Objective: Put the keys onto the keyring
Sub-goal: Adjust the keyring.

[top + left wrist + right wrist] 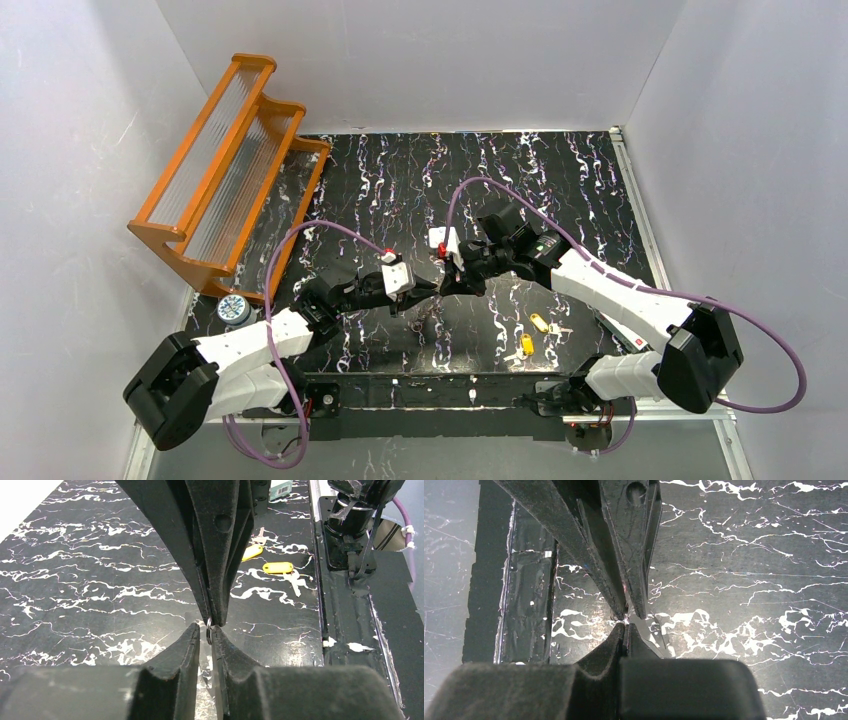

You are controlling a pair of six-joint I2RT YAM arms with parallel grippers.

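The keyring shows only as a thin metal edge (208, 630) at the spot where both grippers meet, tip to tip, above the black marbled table (560, 190). My right gripper (625, 628) is shut on it, and a small glint of the keyring (626, 620) sticks out past its tips. My left gripper (205, 628) straddles that same edge. Its jaws stand a narrow slit apart, and the ring lies against the right-hand finger. Two yellow-headed keys (539, 322) (527, 343) lie loose on the table to the right of the grippers, also seen as keys (277, 568) (251, 552) in the left wrist view.
An orange rack with clear ribbed panels (225, 170) stands at the back left. A small round tin (234, 310) sits by the left arm. The black base rail (450, 385) runs along the near edge, and white walls enclose the table.
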